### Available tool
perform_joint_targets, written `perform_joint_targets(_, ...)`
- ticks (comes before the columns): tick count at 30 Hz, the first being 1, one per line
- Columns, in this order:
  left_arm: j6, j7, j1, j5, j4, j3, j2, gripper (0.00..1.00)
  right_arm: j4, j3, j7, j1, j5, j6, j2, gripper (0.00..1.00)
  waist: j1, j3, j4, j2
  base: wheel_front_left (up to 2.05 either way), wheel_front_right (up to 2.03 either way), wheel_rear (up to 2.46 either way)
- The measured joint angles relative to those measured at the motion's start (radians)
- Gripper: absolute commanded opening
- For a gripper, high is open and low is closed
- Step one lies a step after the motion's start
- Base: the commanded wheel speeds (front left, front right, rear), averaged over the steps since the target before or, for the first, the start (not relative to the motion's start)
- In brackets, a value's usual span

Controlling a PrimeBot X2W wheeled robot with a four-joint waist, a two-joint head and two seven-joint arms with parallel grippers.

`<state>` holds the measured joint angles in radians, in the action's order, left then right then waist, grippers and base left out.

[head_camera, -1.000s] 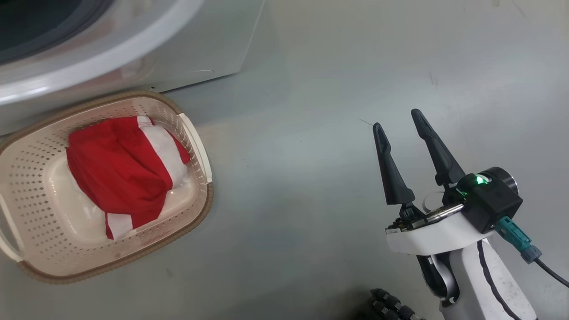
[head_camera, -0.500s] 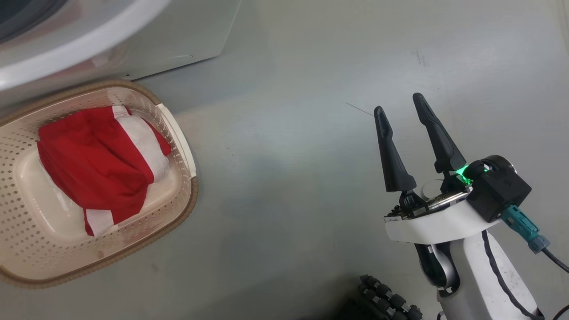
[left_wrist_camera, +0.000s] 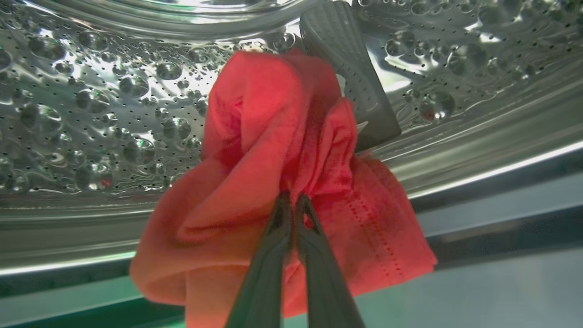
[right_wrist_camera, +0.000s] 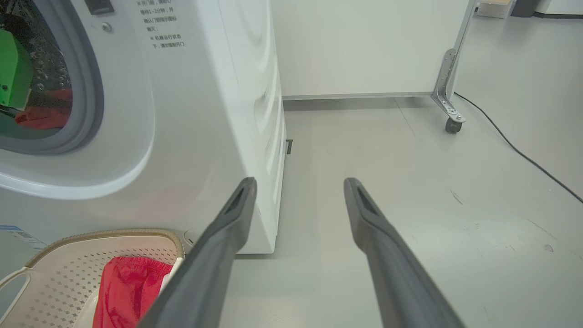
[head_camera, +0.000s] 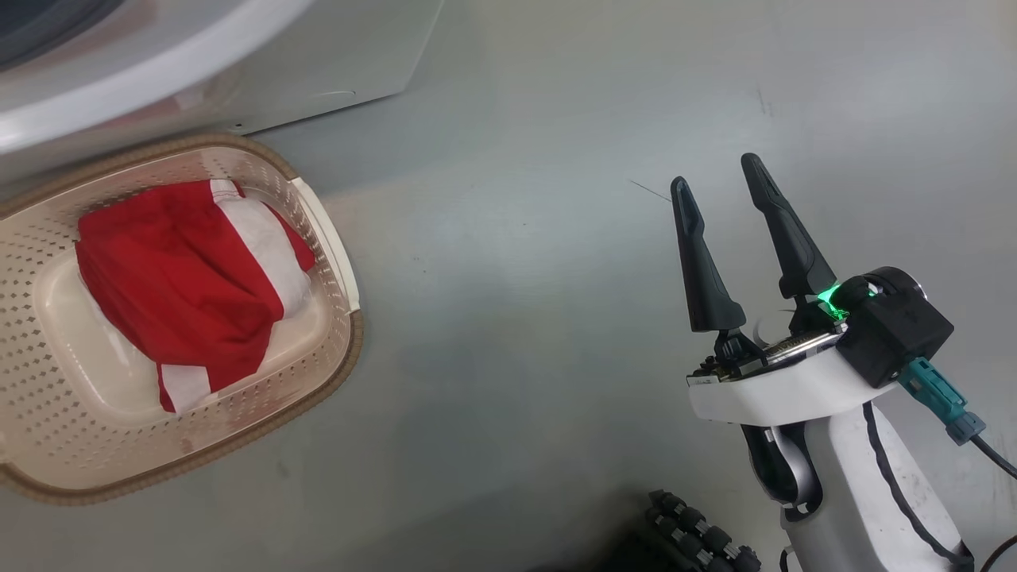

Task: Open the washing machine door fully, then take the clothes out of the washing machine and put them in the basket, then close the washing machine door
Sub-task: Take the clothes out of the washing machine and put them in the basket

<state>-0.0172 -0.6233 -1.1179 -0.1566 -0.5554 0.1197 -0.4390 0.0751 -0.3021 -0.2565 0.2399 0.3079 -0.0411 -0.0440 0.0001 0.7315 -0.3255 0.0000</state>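
Inside the steel drum (left_wrist_camera: 91,114) of the washing machine (right_wrist_camera: 205,91), my left gripper (left_wrist_camera: 291,200) is shut on a fold of the red clothes (left_wrist_camera: 273,150). More red-and-white clothes (head_camera: 175,286) lie in the cream basket (head_camera: 349,349), which stands on the floor against the machine's front (head_camera: 318,56). Off to the right over bare floor, my right gripper (head_camera: 712,170) is open and holds nothing. In the right wrist view the basket (right_wrist_camera: 104,234) is at the lower left, and red cloth (right_wrist_camera: 43,116) shows through the grey-sealed opening. The washing machine door is out of view.
A grey ribbed paddle (left_wrist_camera: 350,82) stands behind the cloth in the drum. A white panel on a metal caster leg (right_wrist_camera: 451,118) stands behind the machine, and a black cable (right_wrist_camera: 514,150) runs across the grey floor. A black ribbed part (head_camera: 691,540) sits at the head view's bottom edge.
The head camera has shifted, so the basket sits further left and the right gripper slightly higher in the picture. The right gripper stays open. My left gripper has shut.
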Motion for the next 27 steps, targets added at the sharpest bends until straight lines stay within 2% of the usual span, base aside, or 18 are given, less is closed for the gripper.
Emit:
perform_joint_targets(7,0.007,0.067,-0.014,0.009,0.009,0.03,0.03,0.0,-0.001,0.032,0.0,0.003,-0.011,0.009,-0.001,1.0,0.0,-0.002,0.024,0.0,0.0,0.0,0.0)
perform_joint_targets(17,0.005,0.207,-0.014,0.001,0.027,0.023,0.075,0.0,-0.007,0.05,0.0,0.008,-0.039,0.008,-0.001,1.0,-0.0001,-0.016,0.071,0.0,0.0,0.0,0.0)
perform_joint_targets(27,-0.016,0.422,0.076,-0.048,0.076,-0.012,0.152,0.0,-0.019,0.07,0.0,0.01,-0.065,0.008,-0.001,1.0,-0.0001,-0.053,0.117,0.0,0.0,0.0,0.0)
